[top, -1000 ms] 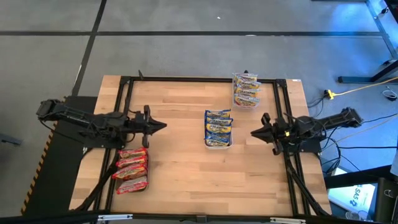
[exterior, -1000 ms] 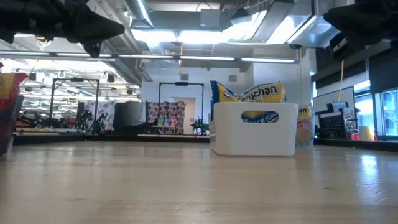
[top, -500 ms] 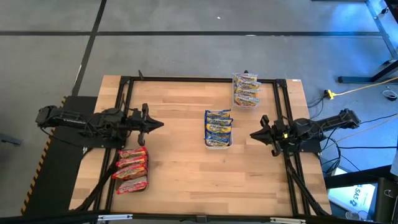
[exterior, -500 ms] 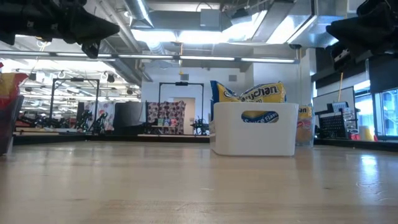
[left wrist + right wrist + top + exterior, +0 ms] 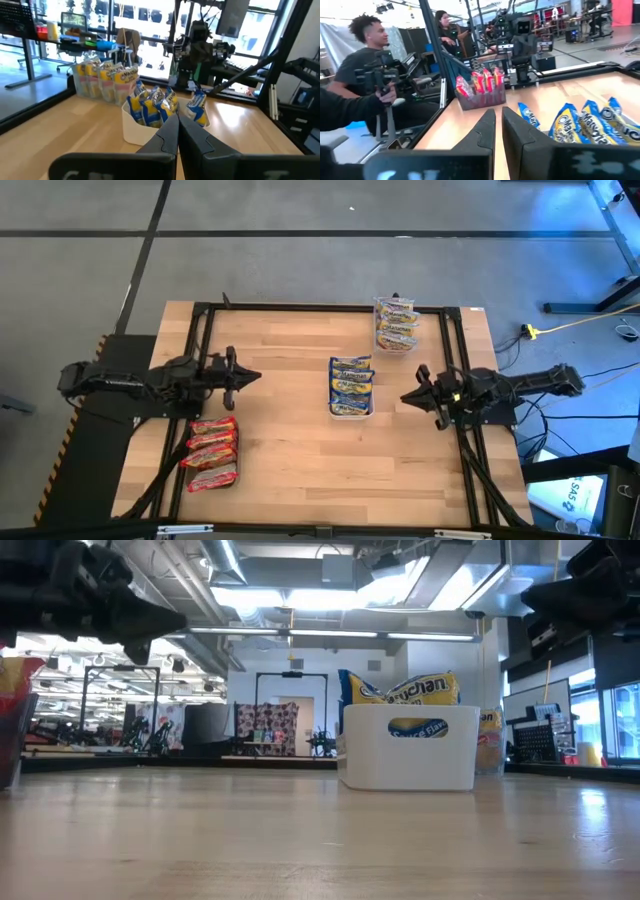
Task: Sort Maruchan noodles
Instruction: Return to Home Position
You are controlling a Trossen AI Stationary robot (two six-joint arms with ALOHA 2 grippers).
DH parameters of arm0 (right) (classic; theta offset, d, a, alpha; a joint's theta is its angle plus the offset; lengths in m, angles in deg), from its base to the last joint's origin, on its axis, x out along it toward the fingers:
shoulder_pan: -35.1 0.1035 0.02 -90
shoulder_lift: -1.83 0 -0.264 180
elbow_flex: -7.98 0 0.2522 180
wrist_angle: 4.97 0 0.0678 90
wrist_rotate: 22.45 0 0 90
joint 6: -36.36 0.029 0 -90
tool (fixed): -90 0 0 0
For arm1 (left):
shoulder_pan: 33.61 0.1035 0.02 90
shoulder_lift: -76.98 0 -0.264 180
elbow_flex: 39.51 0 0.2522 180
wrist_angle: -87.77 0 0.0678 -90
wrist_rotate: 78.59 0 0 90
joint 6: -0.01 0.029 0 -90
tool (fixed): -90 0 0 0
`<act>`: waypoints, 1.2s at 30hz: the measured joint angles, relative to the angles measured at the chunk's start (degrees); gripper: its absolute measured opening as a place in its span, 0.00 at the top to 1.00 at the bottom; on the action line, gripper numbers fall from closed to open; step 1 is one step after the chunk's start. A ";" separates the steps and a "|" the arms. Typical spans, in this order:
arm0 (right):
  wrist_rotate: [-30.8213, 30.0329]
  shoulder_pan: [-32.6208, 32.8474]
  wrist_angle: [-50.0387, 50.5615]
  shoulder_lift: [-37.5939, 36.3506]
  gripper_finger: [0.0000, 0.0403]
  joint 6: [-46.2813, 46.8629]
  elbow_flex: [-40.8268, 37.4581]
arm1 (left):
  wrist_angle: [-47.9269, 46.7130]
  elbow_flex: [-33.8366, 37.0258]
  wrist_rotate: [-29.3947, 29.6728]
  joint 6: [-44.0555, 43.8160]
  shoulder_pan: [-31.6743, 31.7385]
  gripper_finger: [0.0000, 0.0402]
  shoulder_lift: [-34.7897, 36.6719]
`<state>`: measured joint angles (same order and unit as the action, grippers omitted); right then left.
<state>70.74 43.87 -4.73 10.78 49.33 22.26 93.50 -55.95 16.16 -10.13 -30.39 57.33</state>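
Note:
The Maruchan noodles stand in three groups. Blue-bordered packets (image 5: 351, 380) stand on edge in a white tray (image 5: 410, 760) at the table's middle. Orange-bordered packets (image 5: 396, 323) fill a clear tub at the far right. Red-bordered packets (image 5: 212, 452) sit in a dark tub (image 5: 481, 100) at the near left. My left gripper (image 5: 255, 375) hovers shut above the table, left of the tray, pointing right. My right gripper (image 5: 405, 396) hovers shut just right of the tray, pointing left. Neither holds a packet.
A black frame (image 5: 200, 360) runs along the table's edges. Bare wood lies between the tray and both grippers and along the near side (image 5: 330, 470). Two people (image 5: 365, 75) stand beyond the table's near edge, one holding a camera rig.
My left gripper has drawn back a little toward the table's left edge and sunk slightly, still shut. The right arm has settled lower with its gripper almost in place. No packet has moved.

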 joint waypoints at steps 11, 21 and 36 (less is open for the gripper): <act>-2.76 -4.34 0.47 -0.21 0.97 5.21 0.00 | -17.08 2.23 1.59 -1.12 -0.02 1.00 18.18; -2.03 -4.31 3.54 -0.57 0.97 2.80 -0.02 | -17.92 2.18 2.45 -1.28 0.01 1.00 18.21; -0.41 -4.30 11.83 -5.05 0.97 -2.33 -0.02 | -17.82 2.18 2.51 -1.31 0.01 1.00 18.24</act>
<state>70.34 39.57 7.11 5.73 47.00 22.24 75.68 -53.76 18.67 -11.43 -30.39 75.57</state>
